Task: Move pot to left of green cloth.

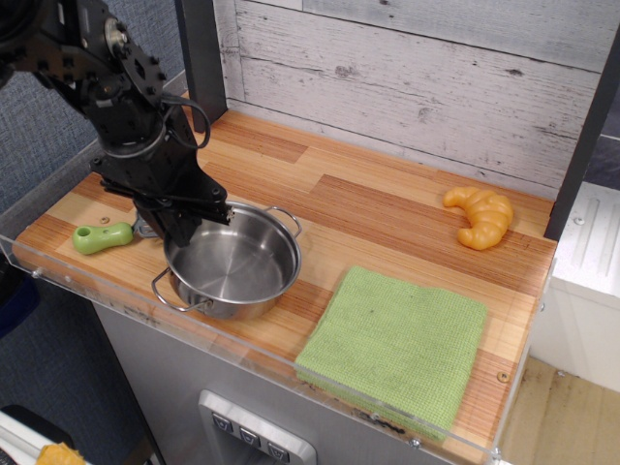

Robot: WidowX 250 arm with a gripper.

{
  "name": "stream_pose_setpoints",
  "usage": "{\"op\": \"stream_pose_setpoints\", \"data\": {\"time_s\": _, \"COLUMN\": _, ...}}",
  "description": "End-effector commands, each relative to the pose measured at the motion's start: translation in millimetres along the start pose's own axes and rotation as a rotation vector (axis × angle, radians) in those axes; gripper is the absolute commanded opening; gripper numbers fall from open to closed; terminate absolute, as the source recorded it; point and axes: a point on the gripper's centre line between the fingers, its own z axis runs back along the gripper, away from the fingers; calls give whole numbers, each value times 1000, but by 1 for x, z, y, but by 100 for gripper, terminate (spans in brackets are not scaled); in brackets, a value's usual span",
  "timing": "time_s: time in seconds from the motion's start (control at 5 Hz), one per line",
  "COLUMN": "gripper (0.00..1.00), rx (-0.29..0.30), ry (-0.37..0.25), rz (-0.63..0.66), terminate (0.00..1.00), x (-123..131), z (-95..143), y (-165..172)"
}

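Observation:
The shiny steel pot stands on the wooden counter near its front edge, to the left of the light green cloth, with a small gap between them. One wire handle points to the back right and the other to the front left. My gripper reaches down from the upper left and is closed over the pot's back-left rim. The arm hides part of that rim.
A green-handled spatula lies just left of the pot, its blade partly hidden under my gripper. A toy croissant lies at the back right. A clear plastic lip runs along the counter's front edge.

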Motion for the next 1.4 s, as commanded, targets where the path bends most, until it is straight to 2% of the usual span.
{"op": "stream_pose_setpoints", "data": {"time_s": 0.0, "gripper": 0, "rx": 4, "ry": 0, "rz": 31, "terminate": 0, "x": -9, "z": -1, "y": 5}}
{"op": "stream_pose_setpoints", "data": {"time_s": 0.2, "gripper": 0, "rx": 10, "ry": -9, "rz": 77, "terminate": 0, "x": -14, "z": -7, "y": 5}}
{"op": "stream_pose_setpoints", "data": {"time_s": 0.4, "gripper": 100, "rx": 84, "ry": 11, "rz": 133, "terminate": 0, "x": -16, "z": -5, "y": 5}}
{"op": "stream_pose_setpoints", "data": {"time_s": 0.6, "gripper": 100, "rx": 106, "ry": 14, "rz": 148, "terminate": 0, "x": -17, "z": -2, "y": 2}}
{"op": "stream_pose_setpoints", "data": {"time_s": 1.0, "gripper": 100, "rx": 90, "ry": 18, "rz": 142, "terminate": 0, "x": -15, "z": 1, "y": -2}}
{"op": "stream_pose_setpoints", "data": {"time_s": 1.2, "gripper": 100, "rx": 56, "ry": -8, "rz": 132, "terminate": 0, "x": -9, "z": 12, "y": -5}}
